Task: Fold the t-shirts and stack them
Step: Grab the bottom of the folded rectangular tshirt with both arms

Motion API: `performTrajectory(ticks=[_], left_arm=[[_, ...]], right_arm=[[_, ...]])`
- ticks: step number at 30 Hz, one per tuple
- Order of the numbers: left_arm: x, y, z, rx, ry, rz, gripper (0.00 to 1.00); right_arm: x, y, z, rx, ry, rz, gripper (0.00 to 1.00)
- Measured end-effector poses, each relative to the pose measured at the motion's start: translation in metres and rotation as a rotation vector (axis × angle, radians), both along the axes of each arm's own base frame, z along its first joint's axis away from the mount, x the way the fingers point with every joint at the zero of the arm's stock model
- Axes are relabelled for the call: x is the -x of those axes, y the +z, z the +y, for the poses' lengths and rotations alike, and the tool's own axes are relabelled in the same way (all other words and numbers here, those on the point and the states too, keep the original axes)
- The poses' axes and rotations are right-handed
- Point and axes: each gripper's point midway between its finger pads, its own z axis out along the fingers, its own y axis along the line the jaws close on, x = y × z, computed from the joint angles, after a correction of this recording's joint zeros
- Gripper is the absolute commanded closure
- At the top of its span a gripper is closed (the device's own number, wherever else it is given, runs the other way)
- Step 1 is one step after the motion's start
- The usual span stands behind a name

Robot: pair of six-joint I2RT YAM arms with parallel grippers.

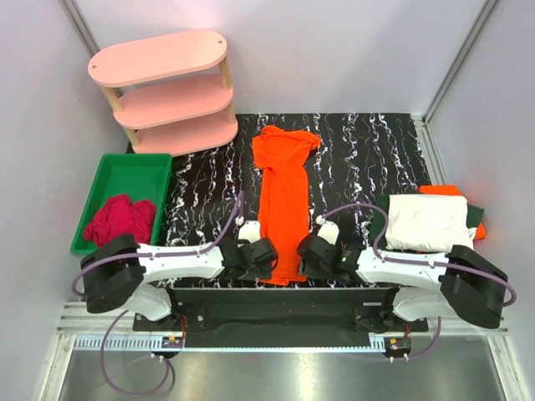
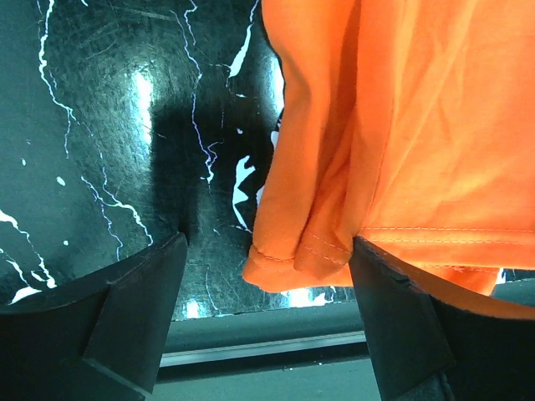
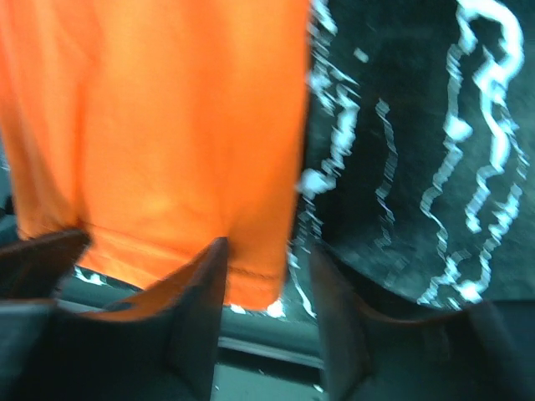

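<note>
Low over the near edge of the black white-veined marble-pattern table (image 1: 368,159), two arms reached inward from either side, forearms nearly level, meeting at the near hem of a long bright orange cloth t-shirt (image 1: 284,196).

The left gripper (image 1: 269,257) was at the hem's left corner. In its wrist view the left gripper (image 2: 267,251) had its jaws wide apart, the bunched corner of the orange shirt (image 2: 418,125) lying between them, against the right-hand finger (image 2: 401,326) and apart from the other.

The right gripper (image 1: 305,251) was at the hem's right corner. Its wrist view was blurred, yet the right gripper (image 3: 269,251) showed a gap between its fingers, not clamped, with the edge of the orange cloth (image 3: 167,109) running down into that gap.

That shirt, folded into a narrow strip, lay along the table's middle. Four shirts showed in all: this one, plus a stack of three at the right, a white shirt (image 1: 426,219) on top, a dark green one (image 1: 475,214) and another orange one (image 1: 447,190) beneath.

One green plastic bin (image 1: 134,171) at the left held a heap of crimson cloth (image 1: 121,219). One pink three-tier shelf (image 1: 159,58) stood behind it.
</note>
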Motion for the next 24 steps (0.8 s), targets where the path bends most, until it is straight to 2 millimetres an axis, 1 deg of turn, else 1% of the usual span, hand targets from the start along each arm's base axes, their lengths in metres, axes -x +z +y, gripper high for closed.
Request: performTrajectory(ticks=[6,9,12,16,19,24], left_arm=[[0.0,0.0,0.001,0.015,0.007,-0.004,0.19],[0.001,0.0,0.001,0.018,0.01,-0.005,0.2],[0.0,0.0,0.001,0.019,0.011,-0.004,0.2],[-0.001,0.0,-0.002,0.031,0.019,-0.007,0.15],[-0.002,0.0,-0.005,0.04,0.023,-0.009,0.14],[-0.002,0.0,-0.005,0.038,0.024,-0.008,0.14]], right_arm=[[0.016,-0.003,-0.018,0.001,-0.036,0.049,0.59],[0.02,-0.003,-0.023,-0.006,-0.051,0.062,0.58],[0.02,-0.003,-0.023,-0.007,-0.055,0.064,0.54],[0.02,-0.001,-0.02,-0.009,-0.05,0.06,0.43],[0.019,0.001,-0.021,-0.003,-0.042,0.048,0.41],[0.018,-0.001,-0.026,0.039,-0.023,0.039,0.42]])
